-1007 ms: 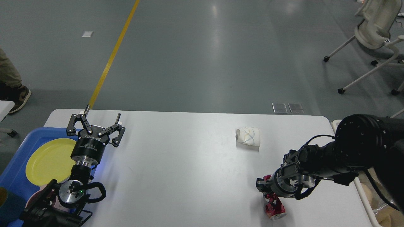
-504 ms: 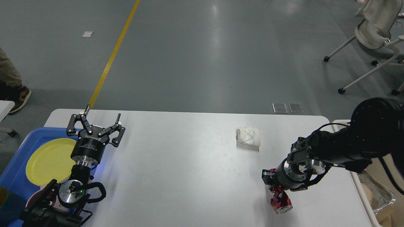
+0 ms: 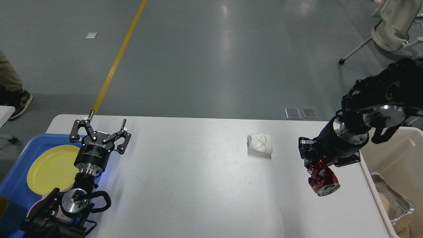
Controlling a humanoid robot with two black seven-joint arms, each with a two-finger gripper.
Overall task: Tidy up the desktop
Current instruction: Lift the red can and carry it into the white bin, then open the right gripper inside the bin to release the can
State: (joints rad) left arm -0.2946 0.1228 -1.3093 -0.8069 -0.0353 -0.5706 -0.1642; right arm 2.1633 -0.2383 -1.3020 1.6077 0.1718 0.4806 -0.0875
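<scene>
The white desktop (image 3: pixel 198 185) fills the lower part of the head view. My right gripper (image 3: pixel 314 165) hangs above its right side, shut on a crushed red can (image 3: pixel 324 181) that is lifted off the surface. A crumpled white paper cup (image 3: pixel 260 143) with a blue pattern lies on its side on the desktop, left of that gripper. My left gripper (image 3: pixel 100 127) stands open near the back left corner with nothing between its fingers.
A blue tray (image 3: pixel 19 178) at the left edge holds a yellow plate (image 3: pixel 53 168). A beige bin (image 3: pixel 393 155) stands off the right edge with foil and scraps inside. White chairs (image 3: pixel 393 26) stand on the floor at far right. A person's foot (image 3: pixel 19 99) is at left.
My right arm has risen and swung right and back, carrying the red can up off the desktop towards the bin. The left arm has not moved.
</scene>
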